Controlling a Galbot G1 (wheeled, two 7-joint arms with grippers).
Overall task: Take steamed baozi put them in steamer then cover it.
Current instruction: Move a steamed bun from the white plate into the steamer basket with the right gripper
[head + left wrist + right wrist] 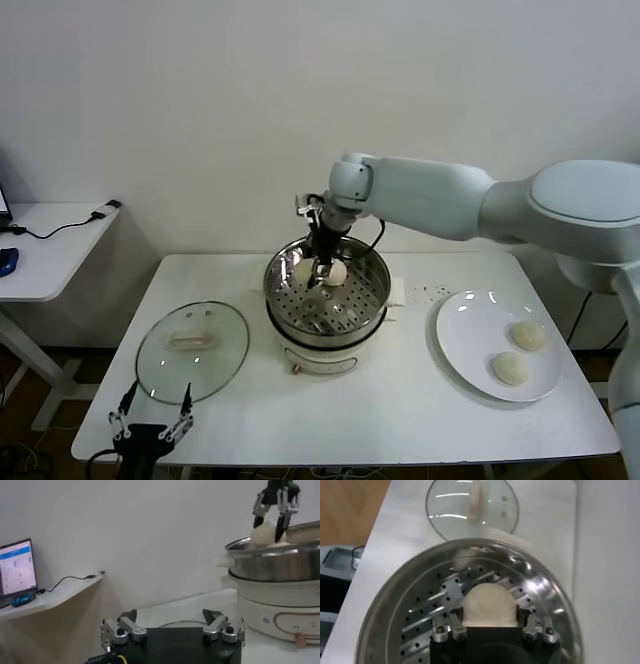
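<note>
The right tool (325,270) is gripping a bun (489,605) over the steamer (372,300); lower it to a free patch of tray before letting go, while the left tool (150,422) is waiting open by the worktop's (400,400) edge

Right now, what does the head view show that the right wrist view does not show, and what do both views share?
Only the head view shows the white plate with two baozi on it, and the left gripper, open, at the table's near edge.

Only the right wrist view shows, from directly above, the baozi gripped between the right gripper's fingers.

Both show the steamer with its perforated tray, and the glass cover lying flat on the table.
</note>
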